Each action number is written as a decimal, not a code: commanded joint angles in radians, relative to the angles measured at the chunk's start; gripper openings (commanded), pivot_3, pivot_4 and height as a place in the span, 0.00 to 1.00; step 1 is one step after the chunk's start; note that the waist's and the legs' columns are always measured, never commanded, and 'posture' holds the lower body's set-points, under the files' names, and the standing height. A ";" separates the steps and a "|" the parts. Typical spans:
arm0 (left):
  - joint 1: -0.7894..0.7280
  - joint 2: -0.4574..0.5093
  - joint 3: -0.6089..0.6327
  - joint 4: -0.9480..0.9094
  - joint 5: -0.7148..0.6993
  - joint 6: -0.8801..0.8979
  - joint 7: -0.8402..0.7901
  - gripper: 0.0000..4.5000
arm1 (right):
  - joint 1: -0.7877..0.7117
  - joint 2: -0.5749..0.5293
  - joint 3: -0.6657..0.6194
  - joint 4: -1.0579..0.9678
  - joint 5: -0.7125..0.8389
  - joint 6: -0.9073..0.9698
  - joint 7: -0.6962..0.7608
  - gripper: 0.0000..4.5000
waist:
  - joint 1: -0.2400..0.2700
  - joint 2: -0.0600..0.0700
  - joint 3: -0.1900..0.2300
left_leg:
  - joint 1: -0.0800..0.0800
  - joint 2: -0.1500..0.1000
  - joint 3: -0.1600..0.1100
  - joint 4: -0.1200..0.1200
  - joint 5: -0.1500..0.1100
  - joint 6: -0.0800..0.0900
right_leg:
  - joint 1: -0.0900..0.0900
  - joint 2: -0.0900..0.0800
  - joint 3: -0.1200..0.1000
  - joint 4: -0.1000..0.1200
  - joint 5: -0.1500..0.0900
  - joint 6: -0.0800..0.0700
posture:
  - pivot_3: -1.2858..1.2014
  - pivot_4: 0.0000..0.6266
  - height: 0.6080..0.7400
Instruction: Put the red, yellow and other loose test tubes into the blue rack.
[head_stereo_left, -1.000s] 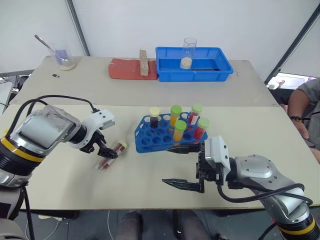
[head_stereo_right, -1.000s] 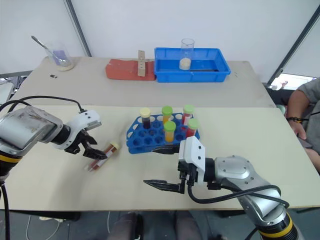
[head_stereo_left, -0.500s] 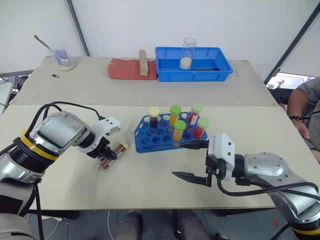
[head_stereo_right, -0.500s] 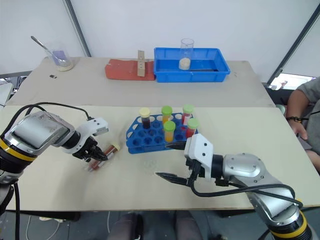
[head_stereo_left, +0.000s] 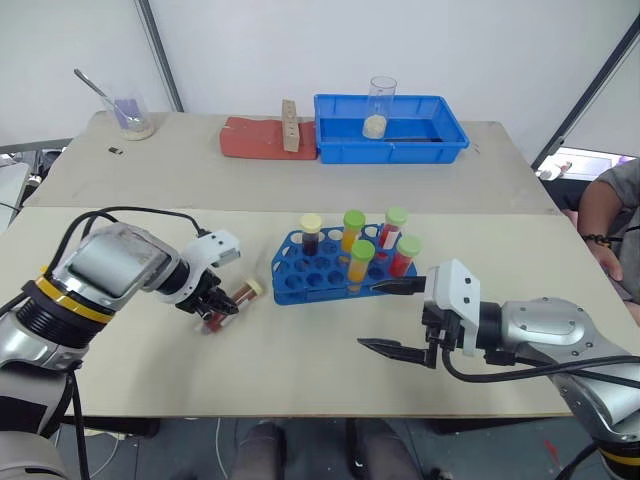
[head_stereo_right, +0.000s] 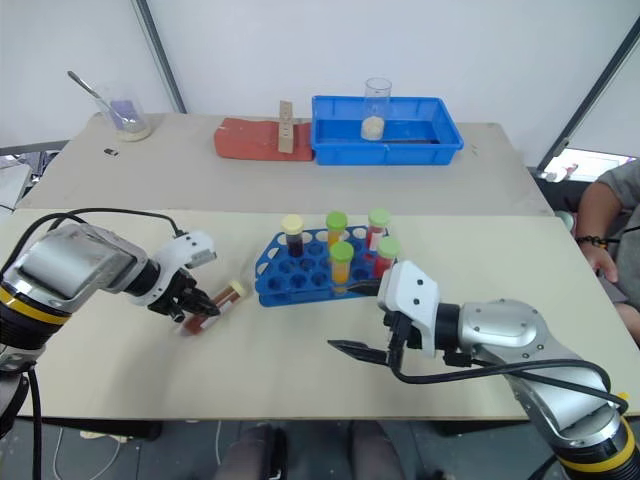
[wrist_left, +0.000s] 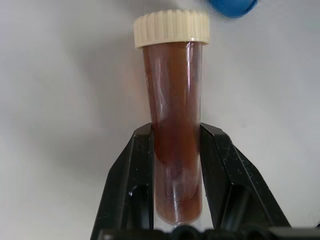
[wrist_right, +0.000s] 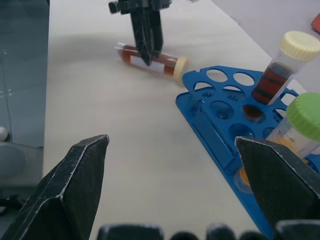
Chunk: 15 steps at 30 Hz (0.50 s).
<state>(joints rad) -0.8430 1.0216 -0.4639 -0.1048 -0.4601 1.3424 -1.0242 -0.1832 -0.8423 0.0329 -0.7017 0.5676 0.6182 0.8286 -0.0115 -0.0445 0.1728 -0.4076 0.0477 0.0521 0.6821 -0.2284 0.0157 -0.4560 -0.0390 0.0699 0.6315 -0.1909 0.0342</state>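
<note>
A loose test tube (head_stereo_left: 241, 294) with dark red-brown liquid and a pale yellow cap lies on the table, left of the blue rack (head_stereo_left: 300, 283). My left gripper (head_stereo_left: 214, 309) is shut on the tube's lower half; in the left wrist view both black fingers (wrist_left: 141, 155) press the tube (wrist_left: 172, 100). The rack holds several capped tubes upright: one dark with a pale yellow cap (head_stereo_left: 310, 232), the others yellow or red with green caps. My right gripper (head_stereo_left: 392, 318) hangs open and holds nothing, just right of the rack's front corner.
On the far table stand a blue tray (head_stereo_left: 392, 153) holding a glass cylinder (head_stereo_left: 379, 105), a red block (head_stereo_left: 252, 140) with a wooden piece, and a beaker with a spoon (head_stereo_left: 130, 118). A person's arm (head_stereo_left: 605, 225) shows at the right edge.
My left gripper has shut on the dark tube, which it straddled open a second ago. My right gripper has drifted to the right, away from the rack's front.
</note>
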 joint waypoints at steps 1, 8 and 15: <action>-0.016 0.037 0.152 -0.015 -0.060 -0.091 -0.086 0.18 | 0.019 -0.029 -0.079 -0.039 0.038 0.008 0.014 1.00 | 0.000 0.000 0.000 | 0.000 0.000 0.000 0.000 0.000 0.000 | 0.000 0.000 0.000 0.000 0.000 0.000 | 0.52 0.24 0.91; 0.052 0.030 0.414 -0.081 -0.216 -0.168 -0.183 0.18 | 0.086 -0.070 -0.185 -0.053 0.088 0.004 0.042 1.00 | -0.004 0.000 0.000 | -0.001 0.000 0.000 0.000 0.000 0.000 | 0.000 0.000 0.000 -0.001 0.001 0.002 | 0.52 0.24 0.91; 0.249 -0.302 0.555 -0.244 -0.183 -0.412 0.113 0.18 | 0.091 -0.059 -0.187 -0.051 0.045 0.012 -0.031 1.00 | 0.004 0.000 0.000 | 0.001 0.000 0.000 0.001 0.001 -0.001 | 0.002 0.000 0.000 0.001 0.001 0.002 | 0.52 0.24 0.91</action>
<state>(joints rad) -0.5986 0.7533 0.0557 -0.3037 -0.6678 1.0153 -0.9924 -0.0891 -0.8992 -0.1332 -0.7289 0.6269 0.6232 0.8243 -0.0078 -0.0446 0.1728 -0.4070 0.0476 0.0521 0.6836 -0.2275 0.0143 -0.4540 -0.0397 0.0702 0.6315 -0.1891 0.0362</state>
